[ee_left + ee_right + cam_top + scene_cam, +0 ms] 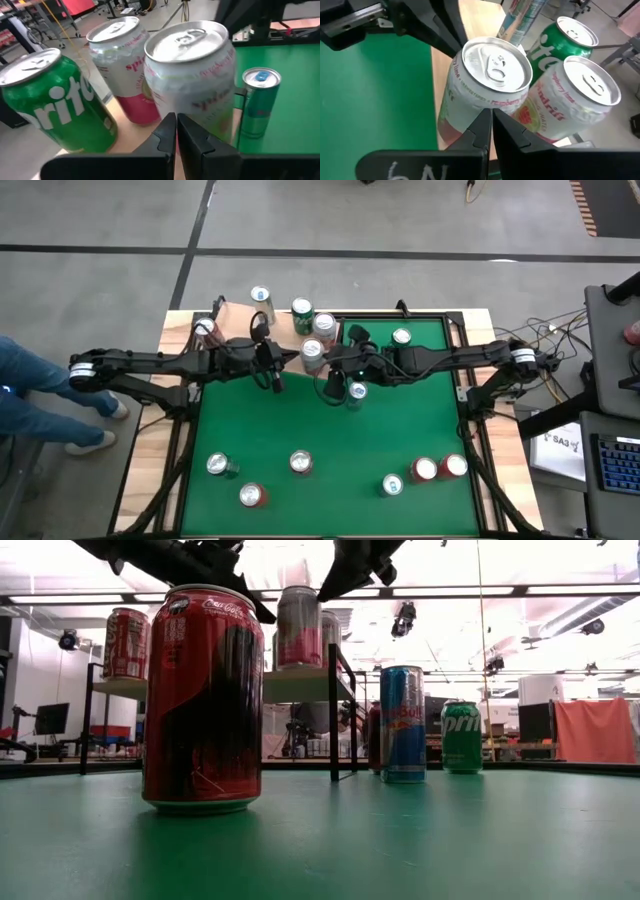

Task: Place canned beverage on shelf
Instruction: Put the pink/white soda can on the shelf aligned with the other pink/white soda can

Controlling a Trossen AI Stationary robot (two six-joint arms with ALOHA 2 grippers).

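Raspberry-lime can [192,75] stands on the shelf [235,330] edge, just ahead of both claws. Left claw [176,131] and right claw [490,125] pinched closed, empty.

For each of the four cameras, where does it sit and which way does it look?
High: above, looking down; both arms meet over the shelf.
Low: table level, facing the room; a Coke can up close, arms overhead.
Left wrist: past shut fingers at a white can.
Right wrist: shut fingers, same white can.
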